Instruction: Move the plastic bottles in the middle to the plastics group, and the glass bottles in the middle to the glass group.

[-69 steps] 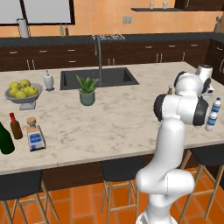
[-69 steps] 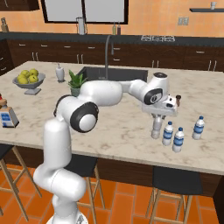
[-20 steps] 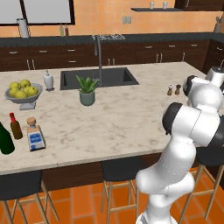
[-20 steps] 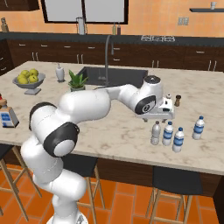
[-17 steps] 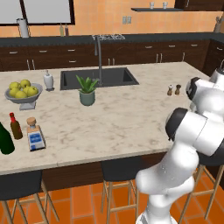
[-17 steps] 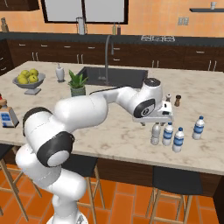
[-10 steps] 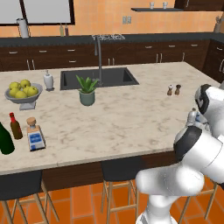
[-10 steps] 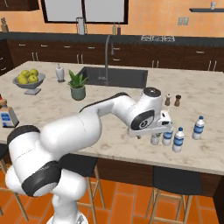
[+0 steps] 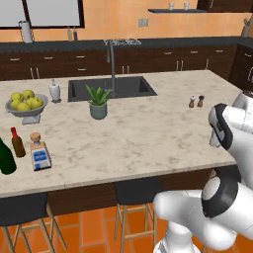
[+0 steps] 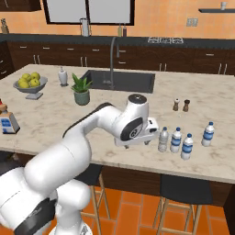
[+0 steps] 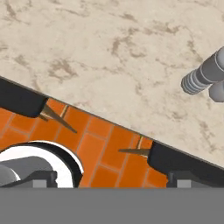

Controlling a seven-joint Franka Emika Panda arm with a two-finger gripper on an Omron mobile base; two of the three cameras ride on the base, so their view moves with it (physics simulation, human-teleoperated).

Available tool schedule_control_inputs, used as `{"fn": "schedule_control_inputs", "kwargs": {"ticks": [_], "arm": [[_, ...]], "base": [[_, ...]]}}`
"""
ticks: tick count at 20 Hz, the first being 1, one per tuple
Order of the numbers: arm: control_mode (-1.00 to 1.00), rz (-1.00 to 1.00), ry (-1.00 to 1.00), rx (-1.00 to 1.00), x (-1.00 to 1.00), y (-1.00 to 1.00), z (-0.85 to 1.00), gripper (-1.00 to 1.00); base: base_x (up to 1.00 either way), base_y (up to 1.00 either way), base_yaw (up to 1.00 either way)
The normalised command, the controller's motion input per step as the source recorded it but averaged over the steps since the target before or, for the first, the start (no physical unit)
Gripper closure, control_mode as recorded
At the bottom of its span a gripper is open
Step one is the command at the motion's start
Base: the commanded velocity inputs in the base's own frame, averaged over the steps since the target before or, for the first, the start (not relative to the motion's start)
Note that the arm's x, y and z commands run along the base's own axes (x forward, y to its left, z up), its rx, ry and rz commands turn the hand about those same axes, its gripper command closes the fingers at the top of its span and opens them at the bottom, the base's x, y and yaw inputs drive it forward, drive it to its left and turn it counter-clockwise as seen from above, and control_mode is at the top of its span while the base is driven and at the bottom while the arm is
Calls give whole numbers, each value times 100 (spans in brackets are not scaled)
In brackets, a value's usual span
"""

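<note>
Here, the tool (image 10: 149,136) is seen released, jaws spread with nothing between them, well above the counter's front edge beside the plain greyish bottle (image 10: 163,139), which stands among the plastics group (image 10: 187,146). The cork-stoppered glass bottle (image 9: 39,152) is placed near the green wine bottle (image 9: 6,157).

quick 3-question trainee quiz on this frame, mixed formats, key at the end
1. True or false: the cork-stoppered bottle stands right beside the red-capped sauce bottle.
2. In the right base view, how many water bottles stand near the counter's front edge?
3. The tool is: A) shut on a bottle; B) open, next to the greyish bottle; C) over the sink.

Key: 1 true; 2 four; 3 B.
</note>
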Motion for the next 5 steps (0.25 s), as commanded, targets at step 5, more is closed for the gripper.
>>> {"fn": "schedule_control_inputs", "kwargs": {"ticks": [5], "arm": [[-100,2,0,-1,-3,69,-2,-100]], "base": [[0,0,0]]}}
